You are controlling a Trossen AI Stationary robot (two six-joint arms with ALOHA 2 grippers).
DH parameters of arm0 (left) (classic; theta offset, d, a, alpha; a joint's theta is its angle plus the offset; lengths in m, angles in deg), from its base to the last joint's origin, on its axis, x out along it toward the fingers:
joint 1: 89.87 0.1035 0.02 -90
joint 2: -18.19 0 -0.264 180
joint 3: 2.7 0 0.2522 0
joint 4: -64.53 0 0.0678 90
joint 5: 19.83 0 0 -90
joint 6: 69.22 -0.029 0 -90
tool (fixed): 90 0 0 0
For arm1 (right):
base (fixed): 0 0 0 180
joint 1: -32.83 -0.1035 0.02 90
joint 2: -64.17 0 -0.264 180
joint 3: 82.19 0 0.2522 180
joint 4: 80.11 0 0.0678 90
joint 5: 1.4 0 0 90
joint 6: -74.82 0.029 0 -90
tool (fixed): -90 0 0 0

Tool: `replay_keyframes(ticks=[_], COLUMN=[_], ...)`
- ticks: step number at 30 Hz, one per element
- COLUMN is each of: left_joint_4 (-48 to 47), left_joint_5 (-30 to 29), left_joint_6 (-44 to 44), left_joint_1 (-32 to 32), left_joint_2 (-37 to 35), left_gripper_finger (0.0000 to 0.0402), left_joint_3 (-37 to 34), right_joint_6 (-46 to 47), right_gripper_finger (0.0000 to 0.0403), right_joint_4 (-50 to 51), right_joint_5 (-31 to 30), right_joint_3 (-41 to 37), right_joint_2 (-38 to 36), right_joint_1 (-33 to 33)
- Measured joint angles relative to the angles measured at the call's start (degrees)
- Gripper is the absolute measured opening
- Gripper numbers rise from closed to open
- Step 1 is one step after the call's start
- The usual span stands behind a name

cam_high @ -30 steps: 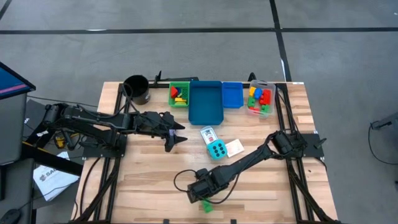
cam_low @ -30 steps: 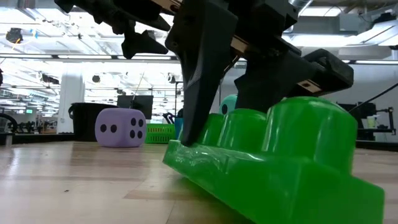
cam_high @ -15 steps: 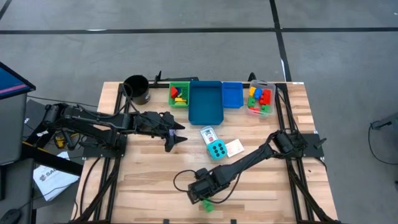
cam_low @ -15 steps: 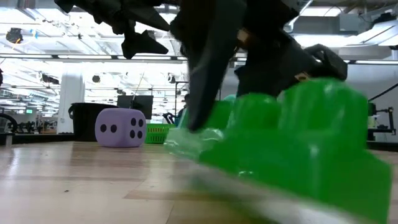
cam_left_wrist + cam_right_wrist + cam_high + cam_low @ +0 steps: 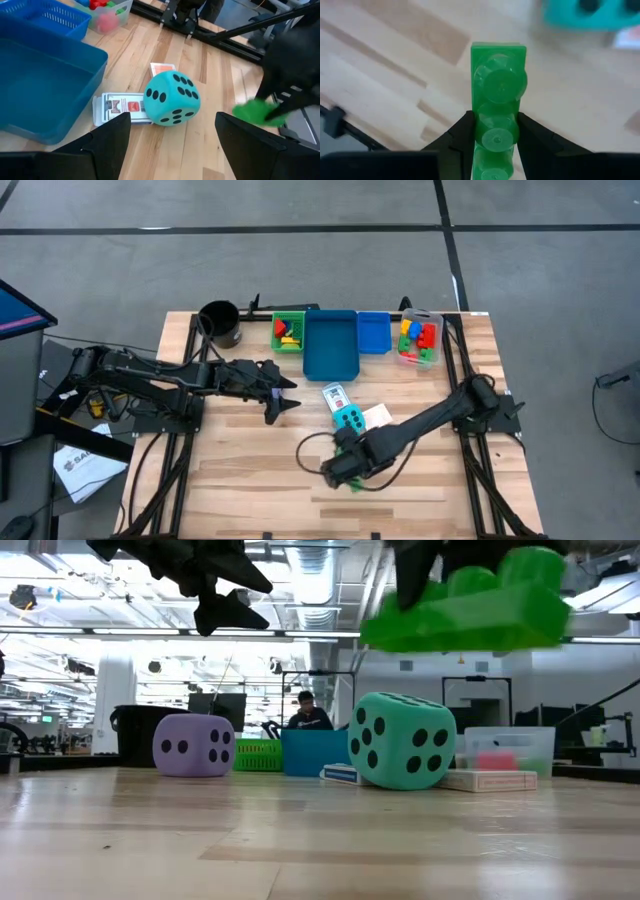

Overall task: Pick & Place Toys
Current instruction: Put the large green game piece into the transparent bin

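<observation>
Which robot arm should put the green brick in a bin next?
The right one. The right gripper already holds the green brick lifted off the table, while the left gripper hangs open and empty.

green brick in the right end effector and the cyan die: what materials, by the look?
Green brick: hard glossy plastic, likely; smooth moulded studs with soft highlights, held in the right end effector.
Cyan die: looks like matte foam or soft plastic; rounded corners, no glare, flat black dots. Cannot tell which.
</observation>
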Motion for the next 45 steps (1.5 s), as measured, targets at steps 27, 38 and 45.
replay_keyframes(ticks=[27, 38, 45], left_joint_4=[-0.7, -0.5, -0.4], left_joint_5=[-0.2, -16.1, -19.2], left_joint_6=[0.5, 7.5, 19.4], left_joint_1=[0.0, 0.0, 0.0], left_joint_2=[0.0, 0.0, 0.0], left_gripper_finger=[0.0285, 0.0285, 0.0285], left_joint_3=[0.0, 0.0, 0.0], right_joint_6=[-10.5, -19.3, -23.1], right_gripper_finger=[0.0113, 0.0113, 0.0114], right_joint_4=[25.3, 19.4, 17.6], right_joint_5=[-35.1, -38.7, -42.1], right_joint_3=[-11.2, -32.2, -40.5], right_joint_2=[-44.6, -67.6, -78.4], right_joint_1=[-0.9, 1.9, 4.7])
